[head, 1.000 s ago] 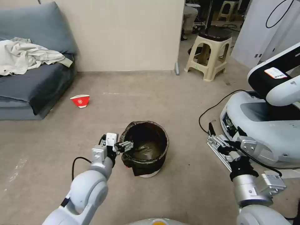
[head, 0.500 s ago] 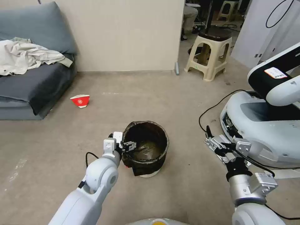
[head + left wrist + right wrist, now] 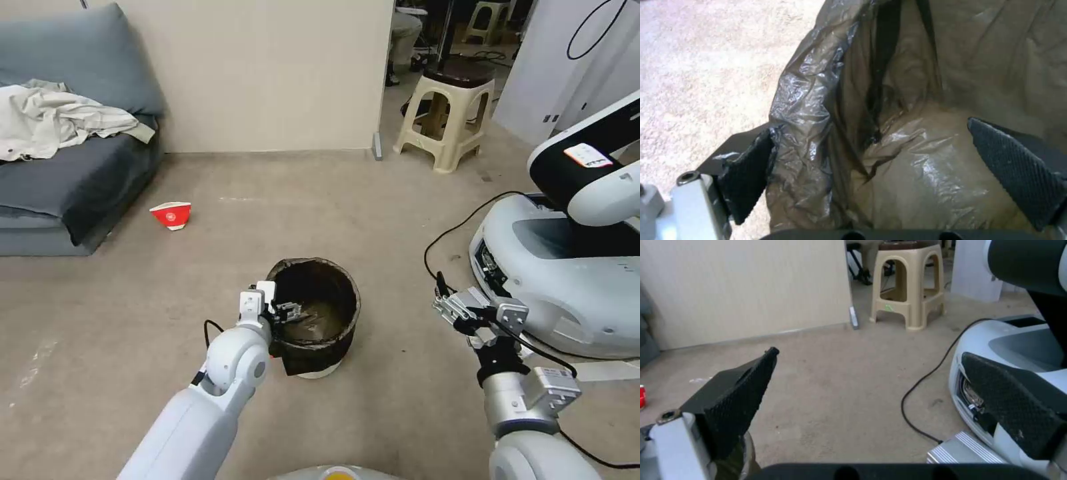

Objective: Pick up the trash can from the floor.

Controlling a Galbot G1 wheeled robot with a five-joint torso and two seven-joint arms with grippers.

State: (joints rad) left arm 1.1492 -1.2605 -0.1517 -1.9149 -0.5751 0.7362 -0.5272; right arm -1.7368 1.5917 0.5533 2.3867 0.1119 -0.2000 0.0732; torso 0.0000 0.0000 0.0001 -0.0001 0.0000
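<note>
Standing on the floor (image 3: 373,220) in front of the robot, the trash can (image 3: 313,317) is upright, its crinkly dark bag folded over the rim and its white base showing at the bottom; the left gripper (image 3: 285,311) reaches over the near-left part of that rim, its jaws spread wide and straddling the edge; in the left wrist view one textured pad (image 3: 744,171) sits outside the bin against the folded bag, while the other pad (image 3: 1018,166) is inside over the brown liner, with a clear gap between it and the plastic, so nothing is clamped; the right gripper (image 3: 448,305) hangs above bare floor, well apart from the can on its right side, near the white base of another machine (image 3: 567,280) and a black cable (image 3: 460,230); its jaws are wide apart and hold nothing; a red-and-white paper cup (image 3: 171,215) lies on its side near the grey sofa (image 3: 73,180); a beige stool (image 3: 448,110) stands farther back by the wall.
</note>
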